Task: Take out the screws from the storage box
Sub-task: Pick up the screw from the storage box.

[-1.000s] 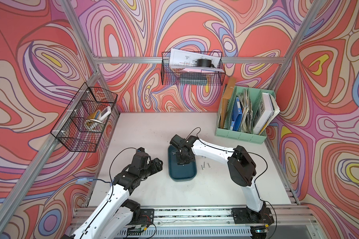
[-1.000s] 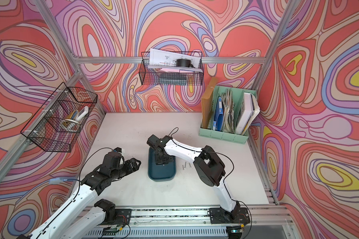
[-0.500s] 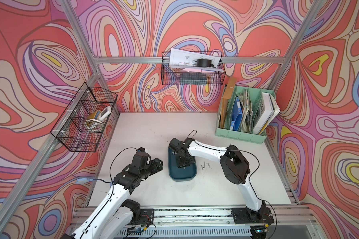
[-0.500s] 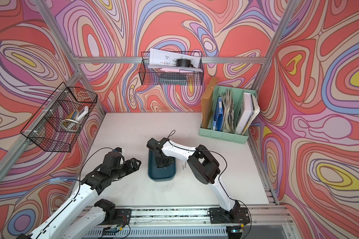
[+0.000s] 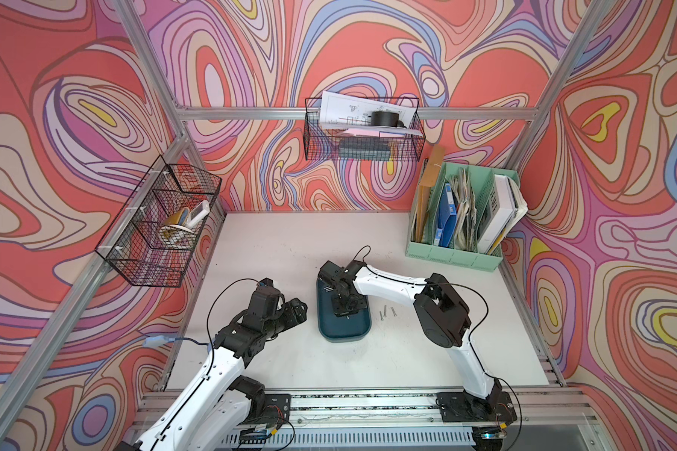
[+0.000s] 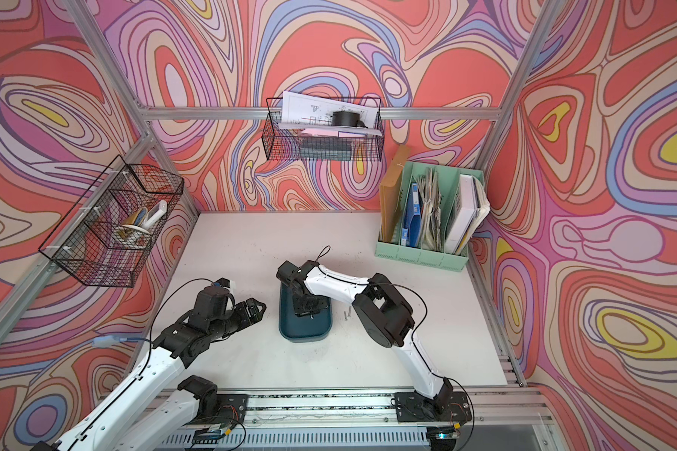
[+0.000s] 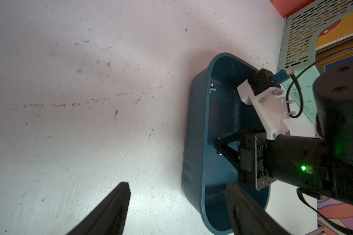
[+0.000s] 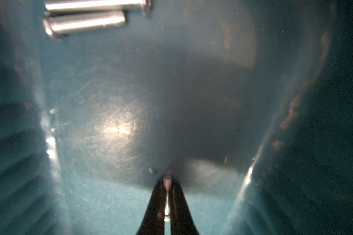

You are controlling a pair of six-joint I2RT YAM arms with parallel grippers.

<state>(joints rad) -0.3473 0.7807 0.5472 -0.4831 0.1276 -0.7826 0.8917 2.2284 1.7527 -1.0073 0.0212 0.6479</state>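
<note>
The screws (image 8: 86, 22) look shiny metal, the storage box (image 8: 120, 130) glossy plastic.

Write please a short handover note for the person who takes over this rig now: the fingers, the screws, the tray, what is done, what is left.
The left gripper: fingers open, empty, over the table beside the teal tray.
The right gripper: low inside the tray, fingers shut on the held screw.
In the tray: two screws lie at its far end; more may hide under the gripper.
Done: the loose screws, at least two, lie on the table on the right arm's side of the tray.
Left: carry out the held screw, then the rest.
</note>
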